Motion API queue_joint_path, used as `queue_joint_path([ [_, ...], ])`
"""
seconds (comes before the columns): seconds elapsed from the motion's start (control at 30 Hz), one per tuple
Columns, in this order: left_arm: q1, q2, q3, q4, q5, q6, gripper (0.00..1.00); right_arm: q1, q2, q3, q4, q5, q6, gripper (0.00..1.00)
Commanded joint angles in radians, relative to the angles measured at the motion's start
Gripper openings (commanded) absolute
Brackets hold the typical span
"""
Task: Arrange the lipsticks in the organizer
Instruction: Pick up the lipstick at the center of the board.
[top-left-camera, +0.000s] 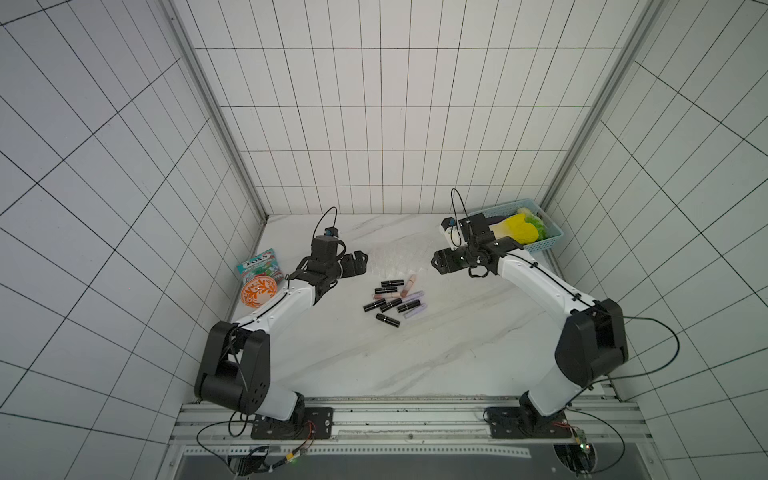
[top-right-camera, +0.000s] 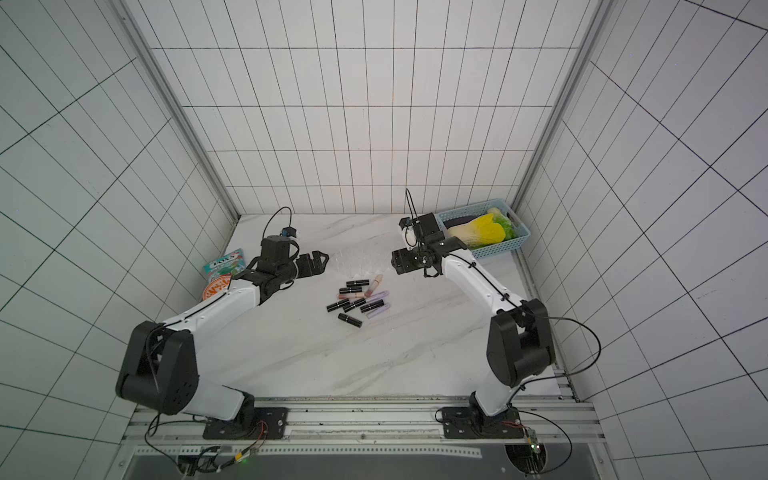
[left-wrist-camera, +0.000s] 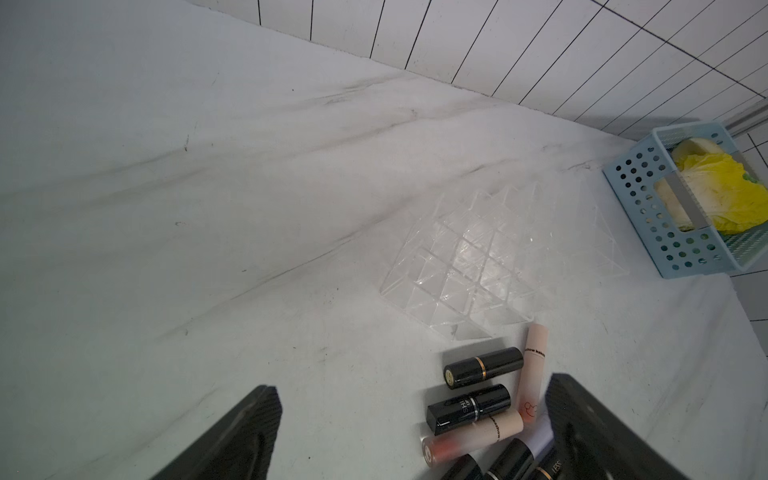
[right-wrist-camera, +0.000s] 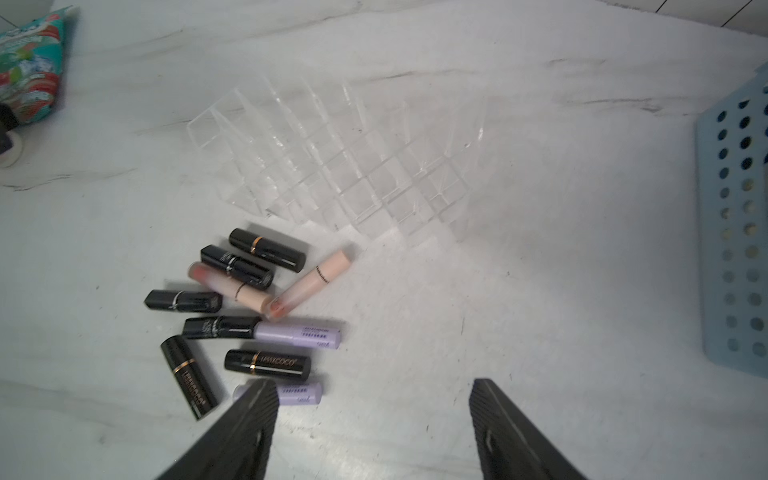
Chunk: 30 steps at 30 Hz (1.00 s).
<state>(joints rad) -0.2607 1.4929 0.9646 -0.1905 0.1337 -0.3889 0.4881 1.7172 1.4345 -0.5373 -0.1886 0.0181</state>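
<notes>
Jaws of left gripper (top-left-camera: 362, 263) and right gripper (top-left-camera: 436, 262) stand wide apart, both empty; lipsticks (top-left-camera: 395, 300) lie flat between them, just before the organizer (right-wrist-camera: 340, 166), long axes mostly crosswise, neither arm clearly nearer.

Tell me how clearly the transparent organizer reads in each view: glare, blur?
In both top views the organizer is nearly lost against the white marble; in the left wrist view its slots are sharp, with a bright glare patch; in the right wrist view it looks pale and soft, the lipsticks crisp.
</notes>
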Motion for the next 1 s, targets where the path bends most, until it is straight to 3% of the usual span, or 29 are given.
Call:
queue_joint_path([
  [0.0, 0.003, 0.043, 0.015, 0.03, 0.053, -0.021, 0.98, -0.033, 0.097, 0.096, 0.02, 0.038, -0.026, 0.76],
  [0.3, 0.006, 0.176, 0.078, 0.06, 0.126, -0.025, 0.98, -0.054, 0.292, 0.248, 0.068, -0.073, -0.002, 0.73],
  [0.43, 0.006, 0.234, 0.111, 0.059, 0.126, -0.022, 0.98, -0.057, 0.34, 0.287, 0.075, -0.057, 0.002, 0.72],
  [0.97, 0.03, 0.395, 0.202, 0.08, 0.109, -0.004, 0.98, -0.071, 0.402, 0.246, 0.125, -0.032, 0.024, 0.46],
])
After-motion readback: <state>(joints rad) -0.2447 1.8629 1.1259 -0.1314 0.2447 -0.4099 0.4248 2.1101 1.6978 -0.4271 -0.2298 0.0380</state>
